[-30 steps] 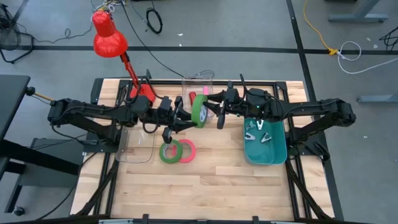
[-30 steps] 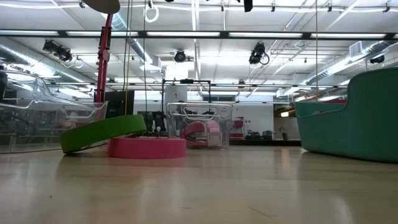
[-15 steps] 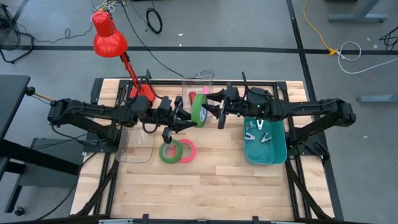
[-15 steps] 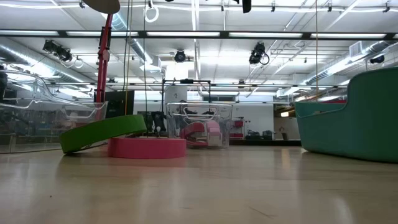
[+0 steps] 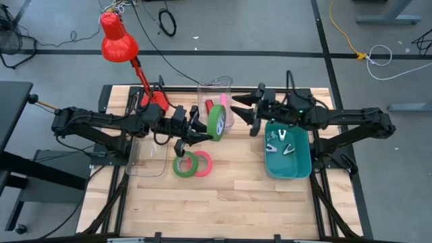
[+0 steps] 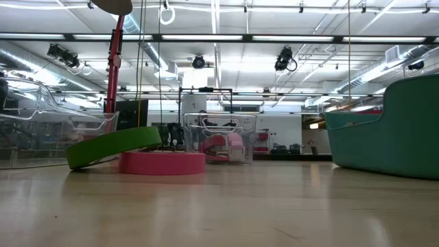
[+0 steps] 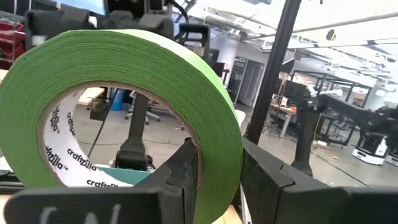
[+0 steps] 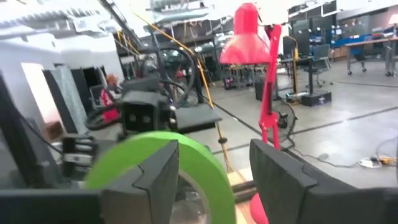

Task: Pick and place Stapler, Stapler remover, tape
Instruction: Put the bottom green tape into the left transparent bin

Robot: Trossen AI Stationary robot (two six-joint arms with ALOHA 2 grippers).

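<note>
Just above the centre of the high view, the left gripper [image 5: 206,130] clamped the wall of a green tape roll [image 5: 217,121], held on edge above the wooden table [image 5: 223,196]. The right gripper [image 5: 244,116], fingers spread and empty, stood just right of the roll, pointing left at it.

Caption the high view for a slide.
Left gripper holds a green tape roll upright above the table; right gripper, jaws open, beside it.
</note>
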